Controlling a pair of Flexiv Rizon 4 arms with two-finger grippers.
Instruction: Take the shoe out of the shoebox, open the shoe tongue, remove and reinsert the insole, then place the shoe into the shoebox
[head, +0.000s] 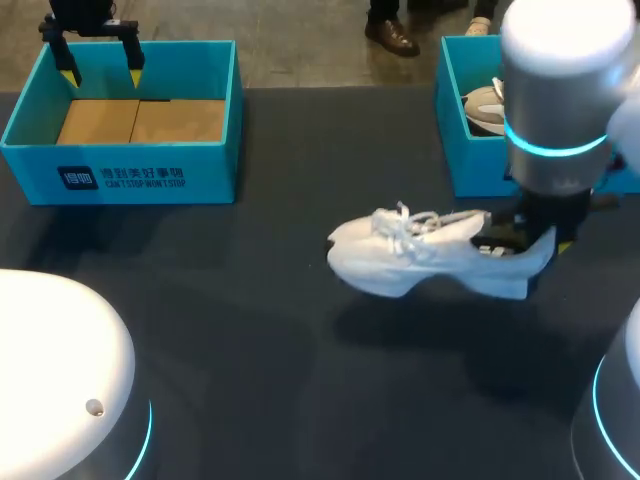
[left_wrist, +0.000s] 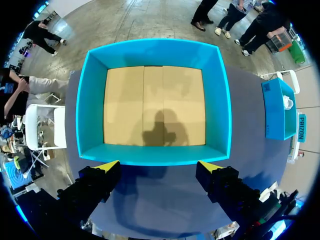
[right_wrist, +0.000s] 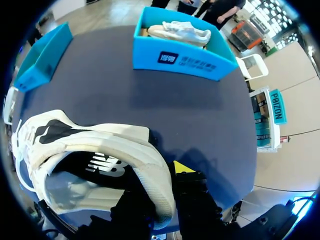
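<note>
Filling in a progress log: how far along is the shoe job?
Done: the white shoe is out of the box. In hand: the right gripper holds it by the heel above the table; the left gripper hangs open over the empty shoebox. Left: opening the tongue, taking out and refitting the insole, which seems to sit inside, then boxing the shoe.

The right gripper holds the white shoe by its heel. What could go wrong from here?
The white lace-up sneaker hangs from the right gripper by its heel rim alone, so it may twist or slip out. The left gripper hovers over the empty turquoise shoebox, too far to steady it.
</note>
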